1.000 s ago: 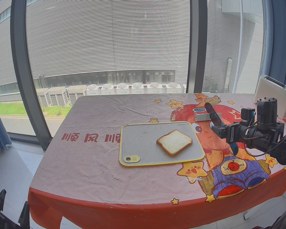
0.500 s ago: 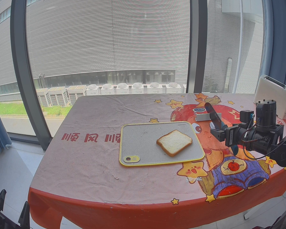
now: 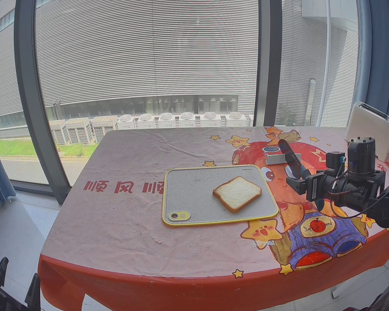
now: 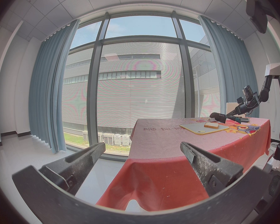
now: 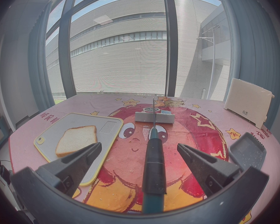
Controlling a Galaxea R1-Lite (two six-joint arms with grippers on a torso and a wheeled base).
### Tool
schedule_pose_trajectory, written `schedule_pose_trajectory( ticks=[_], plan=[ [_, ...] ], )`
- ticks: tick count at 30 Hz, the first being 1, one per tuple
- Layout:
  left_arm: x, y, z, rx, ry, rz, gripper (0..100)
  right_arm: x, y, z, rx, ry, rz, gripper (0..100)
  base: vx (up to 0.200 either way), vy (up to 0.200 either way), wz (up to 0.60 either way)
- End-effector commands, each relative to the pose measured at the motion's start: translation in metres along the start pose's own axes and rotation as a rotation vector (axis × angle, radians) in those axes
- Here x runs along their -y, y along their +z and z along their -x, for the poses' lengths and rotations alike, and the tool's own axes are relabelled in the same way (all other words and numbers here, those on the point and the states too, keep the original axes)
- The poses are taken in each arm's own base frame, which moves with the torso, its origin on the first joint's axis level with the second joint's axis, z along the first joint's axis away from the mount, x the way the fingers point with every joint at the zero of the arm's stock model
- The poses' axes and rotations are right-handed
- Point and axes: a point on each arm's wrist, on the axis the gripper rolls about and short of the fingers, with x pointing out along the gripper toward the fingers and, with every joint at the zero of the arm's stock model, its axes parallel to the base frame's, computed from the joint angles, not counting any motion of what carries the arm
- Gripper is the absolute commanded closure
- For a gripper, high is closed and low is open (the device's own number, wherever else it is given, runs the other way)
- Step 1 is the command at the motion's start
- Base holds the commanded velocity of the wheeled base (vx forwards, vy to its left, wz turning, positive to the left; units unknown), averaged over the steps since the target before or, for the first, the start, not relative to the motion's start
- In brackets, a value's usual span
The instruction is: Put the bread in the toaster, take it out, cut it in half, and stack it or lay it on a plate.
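Note:
A slice of bread (image 3: 237, 193) (image 5: 77, 139) lies flat on the grey, yellow-rimmed cutting board (image 3: 194, 191) (image 5: 110, 125). To its right a knife (image 3: 289, 153) rests with its dark blade on a small white stand (image 5: 165, 118) and its teal-and-black handle (image 5: 154, 165) points toward me. My right gripper (image 3: 298, 183) (image 5: 138, 147) is open, one finger on each side of the handle, neither finger touching it. The white toaster (image 3: 371, 128) (image 5: 248, 101) stands at the table's far right. My left gripper (image 4: 142, 146) hangs open with nothing in it, low and off the table's left corner.
A dark grey rectangular tray (image 5: 247, 147) sits on the cloth to the right of the knife, near the toaster. The cartoon-printed tablecloth (image 3: 125, 221) lies bare left of and in front of the board. Windows stand behind the table's far edge.
My right gripper has sunk slightly over the knife handle. Bread, board and knife have not moved.

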Motion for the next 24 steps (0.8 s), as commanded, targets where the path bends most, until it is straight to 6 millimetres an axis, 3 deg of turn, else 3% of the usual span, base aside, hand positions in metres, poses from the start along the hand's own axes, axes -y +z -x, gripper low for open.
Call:
schedule_pose_trajectory(
  ticks=[1, 24],
  plan=[
    [0.000, -0.005, 0.000, -0.004, 0.000, 0.001, 0, -0.001, -0.001, -0.001, -0.004, 0.001, 0.001, 0, 0.000, 0.000, 0.00],
    [0.000, -0.005, 0.000, -0.004, 0.000, 0.001, 0, 0.008, -0.010, -0.019, -0.052, -0.035, -0.009, 0, 0.000, 0.000, 0.00]
  ],
)
